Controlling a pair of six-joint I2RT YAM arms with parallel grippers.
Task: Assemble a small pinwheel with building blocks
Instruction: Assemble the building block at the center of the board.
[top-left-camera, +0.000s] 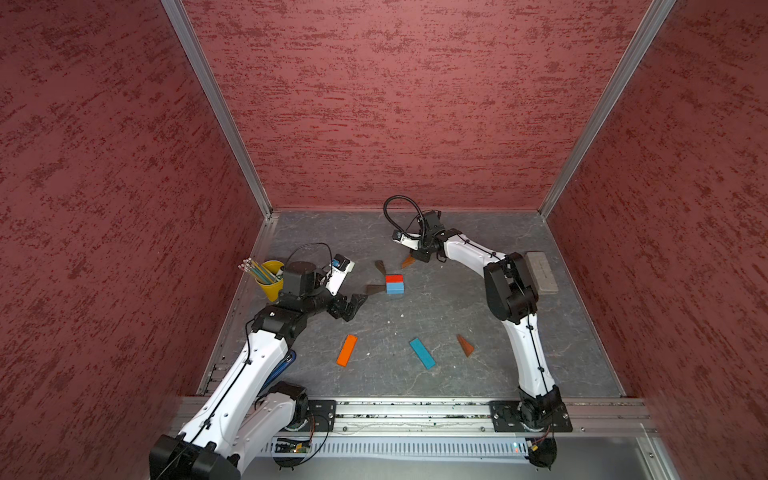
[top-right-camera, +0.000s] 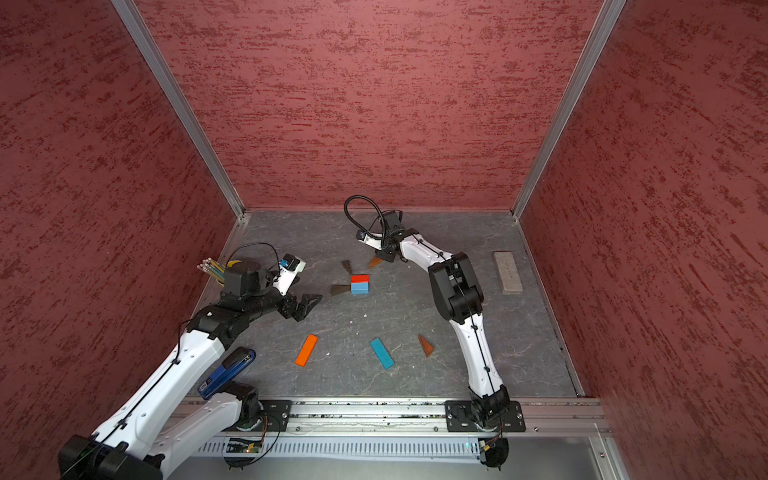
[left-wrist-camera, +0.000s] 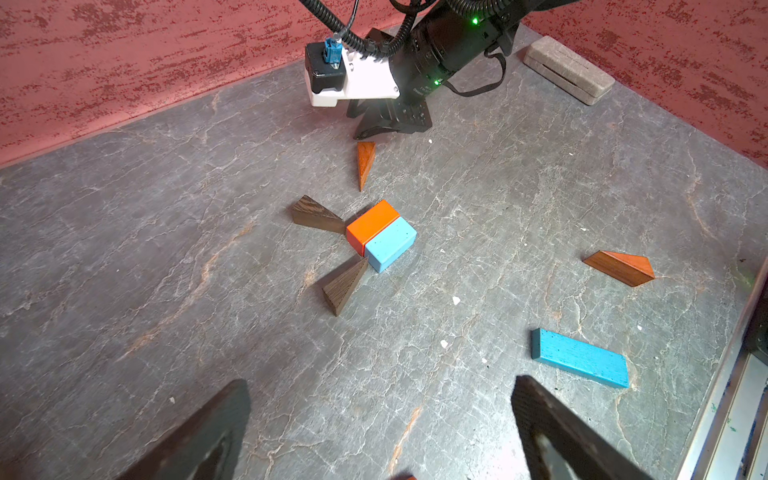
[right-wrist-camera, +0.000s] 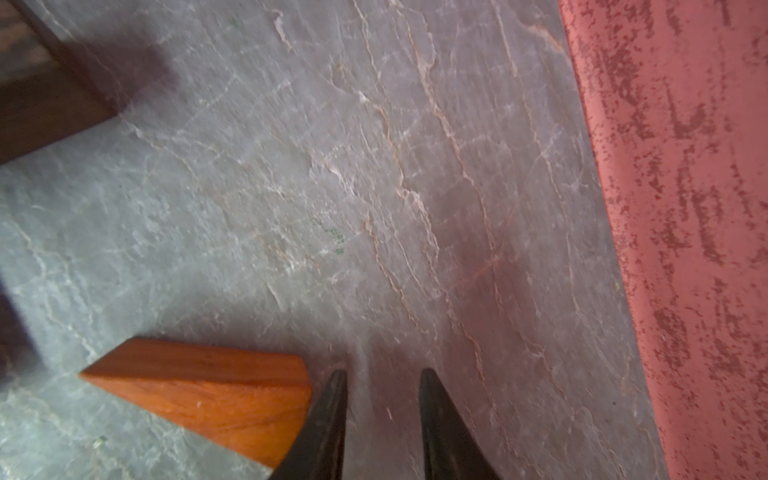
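Observation:
The red-and-blue cube hub (top-left-camera: 394, 284) (left-wrist-camera: 380, 235) lies mid-table. Two dark brown wedges (top-left-camera: 380, 267) (top-left-camera: 376, 289) touch its left corners. An orange-brown wedge (top-left-camera: 409, 261) (right-wrist-camera: 216, 390) lies behind the hub, apart from it. My right gripper (top-left-camera: 422, 257) (right-wrist-camera: 382, 374) is partly open and empty, the outside of one finger against that wedge's wide end. Nearer the front lie a fourth wedge (top-left-camera: 465, 345), the blue bar (top-left-camera: 422, 353) (left-wrist-camera: 579, 358) and the orange bar (top-left-camera: 347, 350). My left gripper (top-left-camera: 358, 305) (left-wrist-camera: 382, 384) hangs open and empty left of the hub.
A grey rectangular block (top-left-camera: 542, 272) lies at the right, partly behind the right arm. At the left wall, behind the left arm, is a yellow cup of pencils (top-left-camera: 272, 282). A blue stapler-like object (top-right-camera: 226, 374) rests beneath the left arm. A metal rail (top-left-camera: 415, 409) runs along the front edge.

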